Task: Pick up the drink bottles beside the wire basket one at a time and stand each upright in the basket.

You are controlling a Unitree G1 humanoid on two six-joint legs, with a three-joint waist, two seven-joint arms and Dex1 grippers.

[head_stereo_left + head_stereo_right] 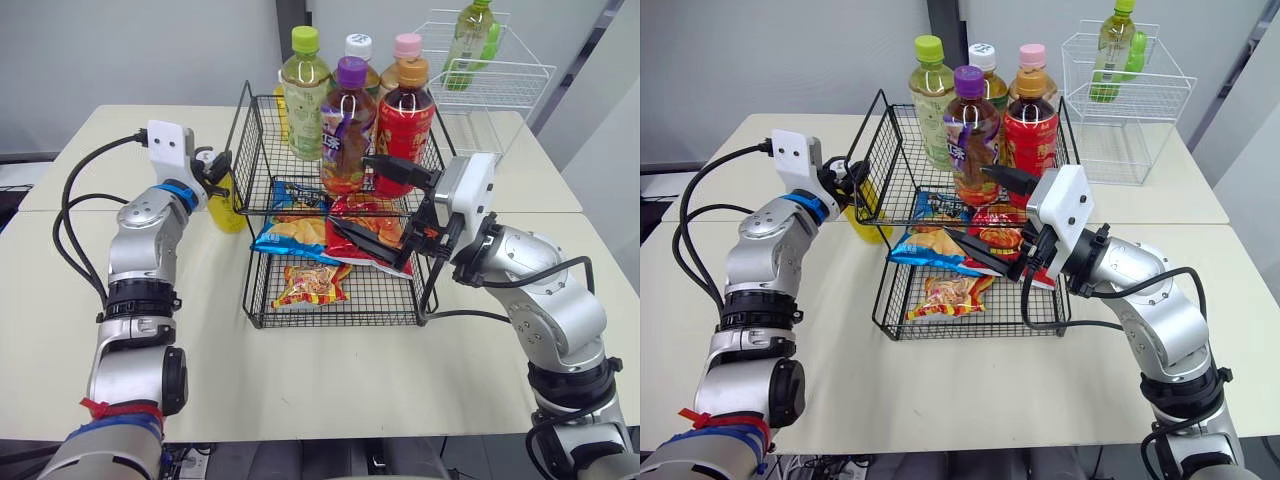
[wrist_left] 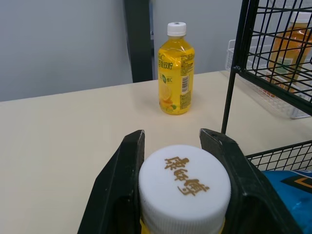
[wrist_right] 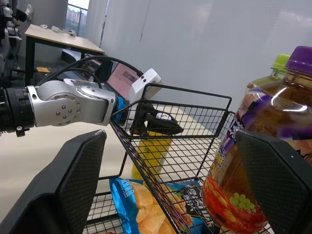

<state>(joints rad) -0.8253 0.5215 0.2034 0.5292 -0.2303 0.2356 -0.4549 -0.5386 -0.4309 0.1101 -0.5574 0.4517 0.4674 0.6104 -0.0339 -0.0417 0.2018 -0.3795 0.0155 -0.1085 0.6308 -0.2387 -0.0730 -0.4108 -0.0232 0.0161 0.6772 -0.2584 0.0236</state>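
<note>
Yellow bottle (image 1: 227, 205) stands upright on the desk (image 1: 300, 380), just beside the black wire basket (image 1: 385, 292), with the left jaws pinching its neck just below the white cap (image 2: 184, 187). The right jaws hang spread wide at the basket's front. Five bottles (image 1: 348, 125) crowd the upper tier, snack bags (image 1: 310, 282) below. Lifted by the neck alone, it could swing, clip the rim and topple its neighbours.
</note>
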